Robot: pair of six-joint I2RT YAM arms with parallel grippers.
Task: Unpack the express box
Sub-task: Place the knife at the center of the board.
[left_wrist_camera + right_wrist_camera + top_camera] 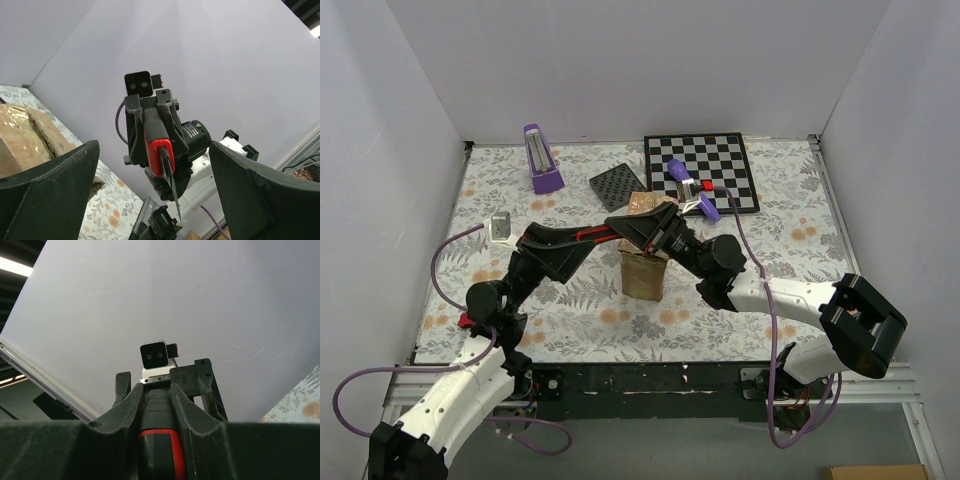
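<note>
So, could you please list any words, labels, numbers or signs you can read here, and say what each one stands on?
Nothing here can be read as text.
Sticker on the right arm's motor housing: white print, too small to read.
The express box: no label readable in any view.
The chessboard: plain squares, no letters or numbers legible.
The box cutter: no marking visible.

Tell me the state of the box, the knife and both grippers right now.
express box: upright on the table, glossy tape on it, top hidden under the arms.
knife: blade extended, handle clamped in the right gripper.
right gripper: shut on the knife.
left gripper: wide open, empty, facing the knife.
</note>
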